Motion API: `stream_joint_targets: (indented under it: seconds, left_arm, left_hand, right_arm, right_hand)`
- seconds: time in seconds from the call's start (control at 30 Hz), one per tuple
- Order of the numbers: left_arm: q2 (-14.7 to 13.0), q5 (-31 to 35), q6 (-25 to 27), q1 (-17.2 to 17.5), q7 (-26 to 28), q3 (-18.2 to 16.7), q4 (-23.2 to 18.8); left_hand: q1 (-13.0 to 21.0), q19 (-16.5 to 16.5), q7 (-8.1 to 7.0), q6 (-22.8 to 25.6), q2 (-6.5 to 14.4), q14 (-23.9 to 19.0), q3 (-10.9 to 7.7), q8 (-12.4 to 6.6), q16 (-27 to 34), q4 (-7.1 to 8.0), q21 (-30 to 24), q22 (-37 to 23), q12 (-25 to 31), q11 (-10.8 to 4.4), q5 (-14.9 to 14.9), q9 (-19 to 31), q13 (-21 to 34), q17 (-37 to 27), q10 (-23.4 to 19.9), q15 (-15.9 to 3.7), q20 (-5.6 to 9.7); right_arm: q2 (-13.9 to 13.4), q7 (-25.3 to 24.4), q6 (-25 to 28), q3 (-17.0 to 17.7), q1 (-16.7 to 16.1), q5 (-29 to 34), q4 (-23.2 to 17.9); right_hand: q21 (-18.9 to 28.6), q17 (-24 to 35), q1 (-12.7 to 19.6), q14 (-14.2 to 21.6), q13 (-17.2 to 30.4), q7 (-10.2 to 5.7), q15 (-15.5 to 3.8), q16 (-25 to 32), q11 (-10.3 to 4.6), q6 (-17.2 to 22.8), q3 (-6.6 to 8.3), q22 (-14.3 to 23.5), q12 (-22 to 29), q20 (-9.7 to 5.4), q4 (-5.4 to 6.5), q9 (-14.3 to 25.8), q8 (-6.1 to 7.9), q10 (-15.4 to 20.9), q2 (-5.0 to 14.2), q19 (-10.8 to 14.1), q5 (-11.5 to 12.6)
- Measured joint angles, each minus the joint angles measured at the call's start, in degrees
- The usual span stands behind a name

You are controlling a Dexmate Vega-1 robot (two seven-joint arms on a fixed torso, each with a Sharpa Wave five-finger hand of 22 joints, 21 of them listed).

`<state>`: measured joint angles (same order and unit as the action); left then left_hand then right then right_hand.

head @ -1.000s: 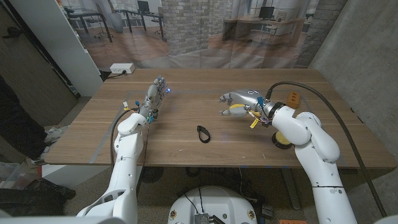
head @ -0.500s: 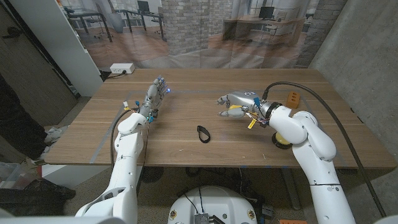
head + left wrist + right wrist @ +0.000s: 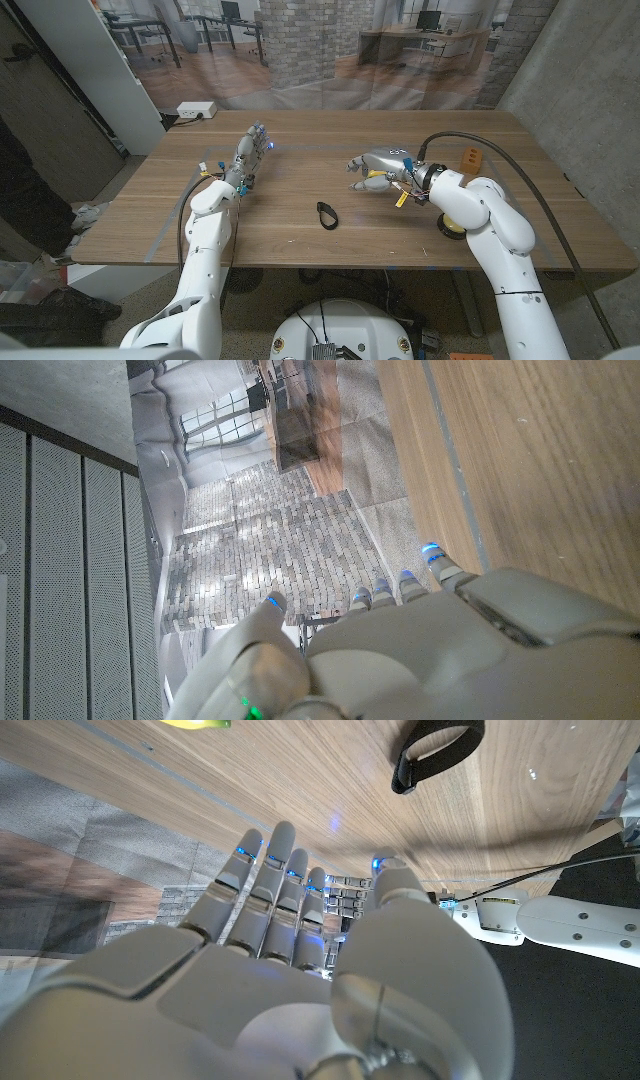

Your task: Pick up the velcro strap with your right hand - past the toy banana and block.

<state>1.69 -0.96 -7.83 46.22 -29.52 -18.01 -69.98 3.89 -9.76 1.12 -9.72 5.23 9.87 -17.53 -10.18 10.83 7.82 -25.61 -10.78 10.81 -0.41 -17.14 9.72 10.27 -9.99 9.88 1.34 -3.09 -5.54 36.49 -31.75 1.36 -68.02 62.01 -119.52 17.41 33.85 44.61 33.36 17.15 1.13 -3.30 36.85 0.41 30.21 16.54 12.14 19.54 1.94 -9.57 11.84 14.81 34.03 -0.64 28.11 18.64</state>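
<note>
Wooden surface (image 3: pixel 300 235) carried velcro strap (image 3: pixel 326 213), seen close in wrist cam (image 3: pixel 437 750); right hand (image 3: pixel 378 166) was spread, holding nothing, near strap but apart.

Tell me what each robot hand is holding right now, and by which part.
Nothing is held. The right robot hand hovers open, apart from the velcro strap on the table; the left robot hand is open too.

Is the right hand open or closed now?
Open: the right hand holds nothing, fingers apart, short of the strap.
</note>
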Motion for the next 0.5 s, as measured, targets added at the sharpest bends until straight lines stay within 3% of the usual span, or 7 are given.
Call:
stream_joint_targets:
  seconds: [0.5]
  left_arm:
    - [0.02, 0.52, -0.47, -1.04, 0.02, -0.14, 1.62]
  left_hand:
    - [0.0, 0.0, 0.0, 0.0, 0.0, 0.0, 0.49, 0.0, 0.0, 0.01, 0.44, 0.0, 0.0, 0.0, 0.0, 0.0, 0.0, 0.0, 0.0, 0.0, 0.0]
  right_arm:
    - [-0.61, -0.01, -0.08, -0.81, 0.79, 0.48, 1.37]
  right_hand:
    - [0.0, 2.08, 2.02, 0.0, 0.82, -0.32, 0.01, 1.31, -0.3, 0.73, 0.0, -0.01, 1.07, 0.0, 0.0, 0.3, 0.0, 0.47, -0.69, 0.0, 0.44]
